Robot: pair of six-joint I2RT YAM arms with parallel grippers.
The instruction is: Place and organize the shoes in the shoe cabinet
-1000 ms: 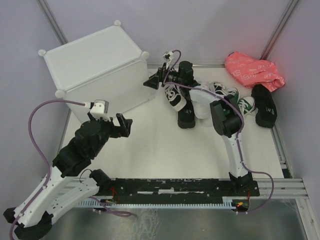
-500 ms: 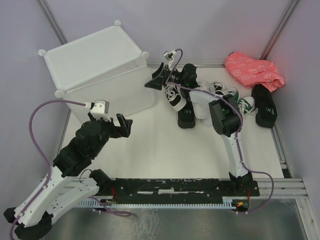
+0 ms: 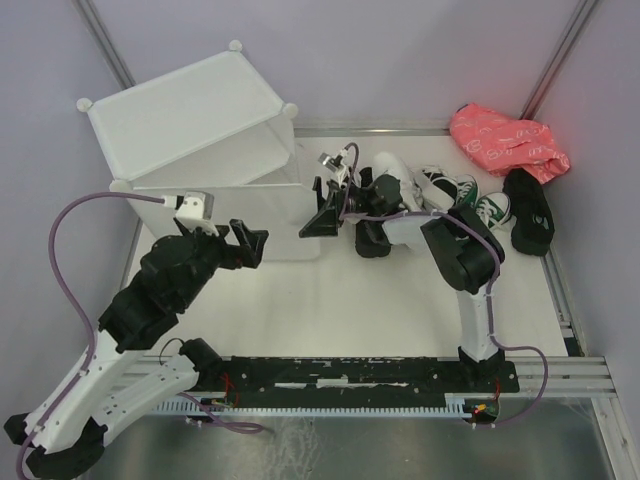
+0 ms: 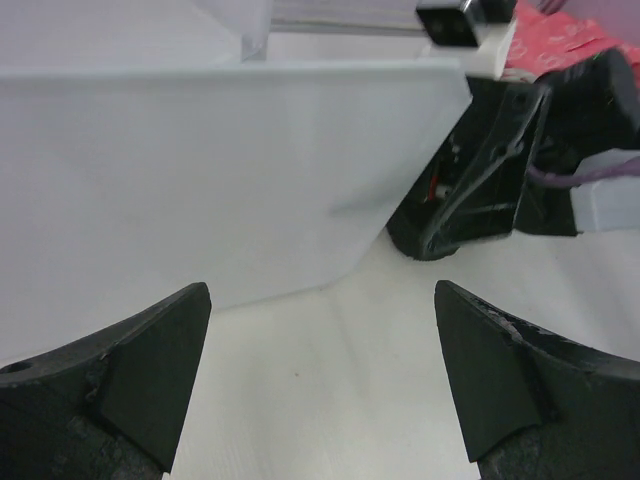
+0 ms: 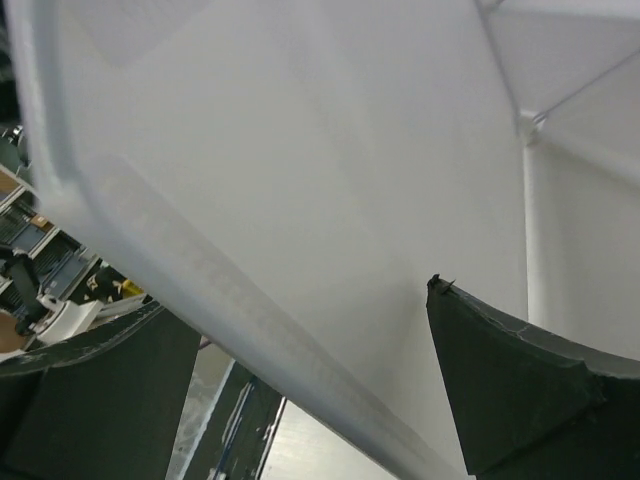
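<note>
The shoe cabinet (image 3: 185,115) stands at the back left, and its white door panel (image 3: 230,205) hangs swung out toward the front. My right gripper (image 3: 316,222) is at the door's right edge. In the right wrist view that edge (image 5: 250,330) runs between the wide-apart jaws of the right gripper (image 5: 300,390), which is open. My left gripper (image 3: 248,248) is open just in front of the door, facing the door panel (image 4: 200,180) over bare table, and the left gripper (image 4: 320,370) holds nothing. The shoes lie in a cluster right of the cabinet: a black sneaker (image 3: 372,238), a white sneaker (image 3: 395,172), green sneakers (image 3: 452,186) and a plain black shoe (image 3: 528,210).
A pink bag (image 3: 510,140) lies at the back right corner. Metal frame rails (image 3: 560,290) border the table at the right and back. The right arm's forearm (image 3: 462,250) reaches across the shoe cluster.
My right gripper has moved from the cabinet's front right corner toward the front. The door has swung open with it. My left arm has shifted only slightly.
</note>
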